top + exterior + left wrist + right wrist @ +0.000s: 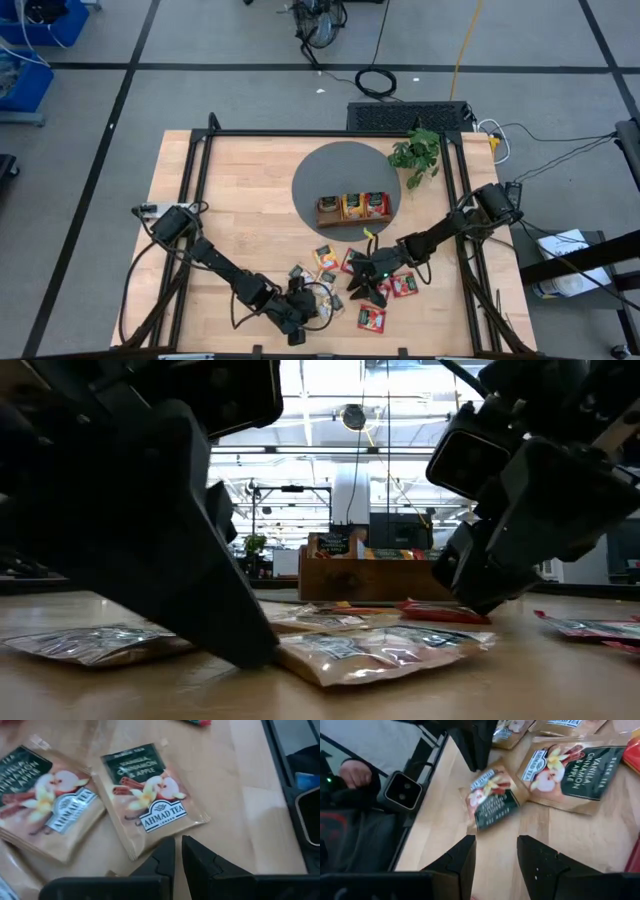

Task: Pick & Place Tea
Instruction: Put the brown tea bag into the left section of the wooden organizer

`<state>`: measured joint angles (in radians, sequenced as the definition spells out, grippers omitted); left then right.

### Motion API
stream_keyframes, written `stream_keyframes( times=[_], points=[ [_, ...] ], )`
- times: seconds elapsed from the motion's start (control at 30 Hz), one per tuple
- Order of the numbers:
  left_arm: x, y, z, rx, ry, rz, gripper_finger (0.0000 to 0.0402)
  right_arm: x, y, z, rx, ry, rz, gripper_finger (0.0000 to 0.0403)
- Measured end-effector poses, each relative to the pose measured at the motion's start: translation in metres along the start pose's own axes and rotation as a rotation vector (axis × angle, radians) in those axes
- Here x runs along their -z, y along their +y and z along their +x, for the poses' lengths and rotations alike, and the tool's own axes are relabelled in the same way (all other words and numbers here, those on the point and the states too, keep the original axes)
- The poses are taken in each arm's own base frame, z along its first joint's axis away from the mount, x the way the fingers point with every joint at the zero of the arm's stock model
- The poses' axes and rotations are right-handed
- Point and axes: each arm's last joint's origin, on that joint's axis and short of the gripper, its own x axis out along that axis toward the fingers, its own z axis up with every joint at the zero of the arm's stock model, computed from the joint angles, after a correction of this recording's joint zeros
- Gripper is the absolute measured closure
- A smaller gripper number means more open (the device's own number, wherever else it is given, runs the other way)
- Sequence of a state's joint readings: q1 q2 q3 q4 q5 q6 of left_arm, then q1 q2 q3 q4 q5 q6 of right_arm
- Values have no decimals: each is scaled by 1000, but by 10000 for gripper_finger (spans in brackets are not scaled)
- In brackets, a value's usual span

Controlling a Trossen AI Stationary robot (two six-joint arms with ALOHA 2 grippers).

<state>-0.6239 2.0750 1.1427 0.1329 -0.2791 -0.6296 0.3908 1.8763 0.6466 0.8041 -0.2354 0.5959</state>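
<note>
Seen from above, tea packets [372,319] lay scattered before the tray [352,208], while wrist views showed the left gripper [178,851] nearly closed, empty, and the right gripper [496,851] open over beige packets [492,799].

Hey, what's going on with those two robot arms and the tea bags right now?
Left gripper jaws shut, empty, low beside a beige tea packet. Right gripper jaws open, hovering over loose packets. Tray already holds some. Nothing blocking.

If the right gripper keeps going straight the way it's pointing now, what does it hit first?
Probably the small beige tea packet lying on the table just ahead of the open right gripper. Beyond that packet stands the left arm's dark finger. Depth is hard to judge.
</note>
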Motion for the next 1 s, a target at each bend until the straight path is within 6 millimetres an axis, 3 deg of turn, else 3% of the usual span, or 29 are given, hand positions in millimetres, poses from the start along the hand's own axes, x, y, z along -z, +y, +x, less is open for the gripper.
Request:
stream_keyframes(
  times=[0.23, 0.6, 0.83, 1.0],
  points=[
    [-3, 6, 2, -39, -20, 13, 360, 1, -1, 0, -32, 37, 75, 273],
    [-6, 11, 3, -87, -50, 8, 360, 14, -9, -2, 60, 163, 188, 273],
    [-7, 12, 3, -109, -68, 7, 360, 18, -10, -2, 78, 194, 154, 273],
    [-8, 11, 2, -113, -83, 50, 360, 8, -3, -9, 98, 141, 61, 273]
  ],
)
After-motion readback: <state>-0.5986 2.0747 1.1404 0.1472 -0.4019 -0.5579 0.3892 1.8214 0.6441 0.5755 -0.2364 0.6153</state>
